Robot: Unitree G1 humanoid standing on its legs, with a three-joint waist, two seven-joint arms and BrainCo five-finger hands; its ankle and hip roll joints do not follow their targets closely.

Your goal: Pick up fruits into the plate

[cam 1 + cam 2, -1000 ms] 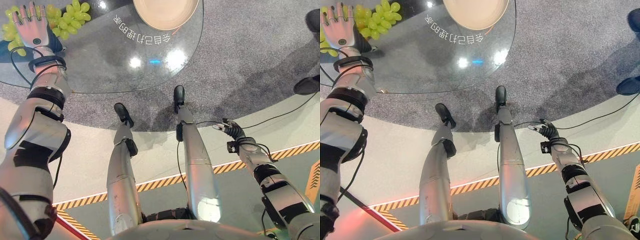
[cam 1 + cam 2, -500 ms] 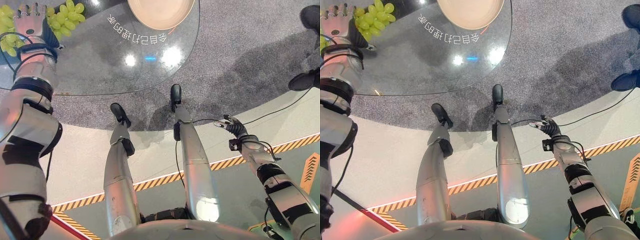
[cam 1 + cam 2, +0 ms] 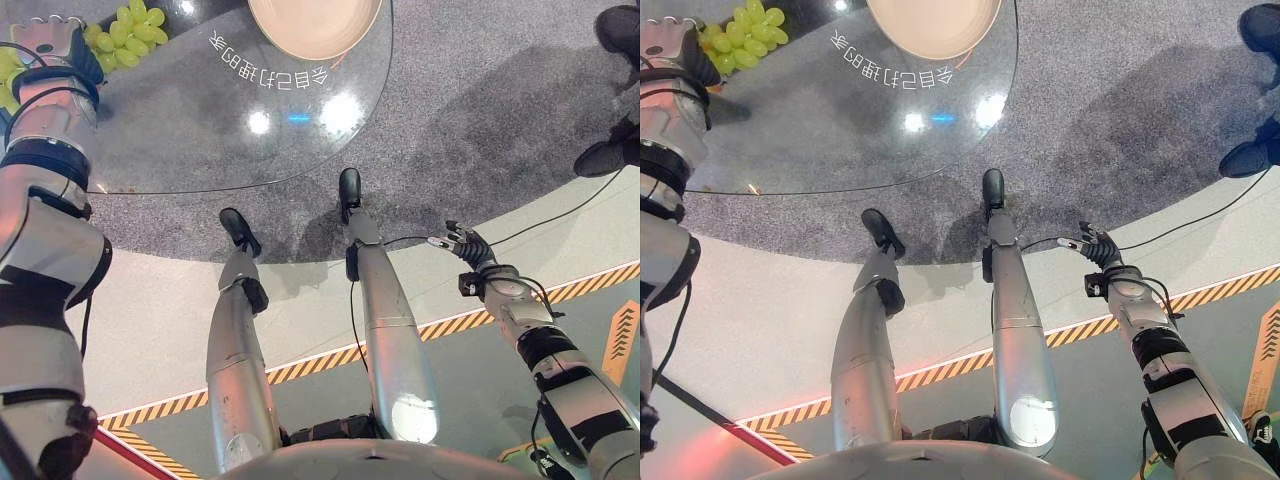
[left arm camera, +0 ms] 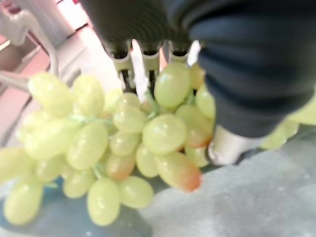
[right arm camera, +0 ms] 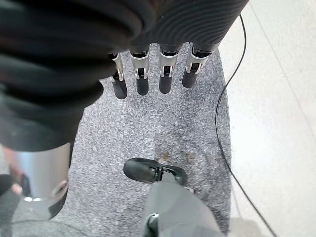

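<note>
At the far left of the glass table (image 3: 200,130), the left hand (image 3: 50,35) lay over a bunch of green grapes (image 4: 123,143), fingers buried among them, so its grip could not be judged. The tan plate (image 3: 315,25) sat well to the right, apart from the grapes. The right hand (image 3: 462,243) hung low beside the table, fingers straight and holding nothing.

On the glass table (image 3: 200,140) the grapes (image 3: 128,28) lie at eleven o'clock, the plate (image 3: 315,25) to their right at twelve; the left hand (image 3: 45,40) sits on the grapes; the right hand (image 3: 462,243) hangs low at four o'clock, off the table.
</note>
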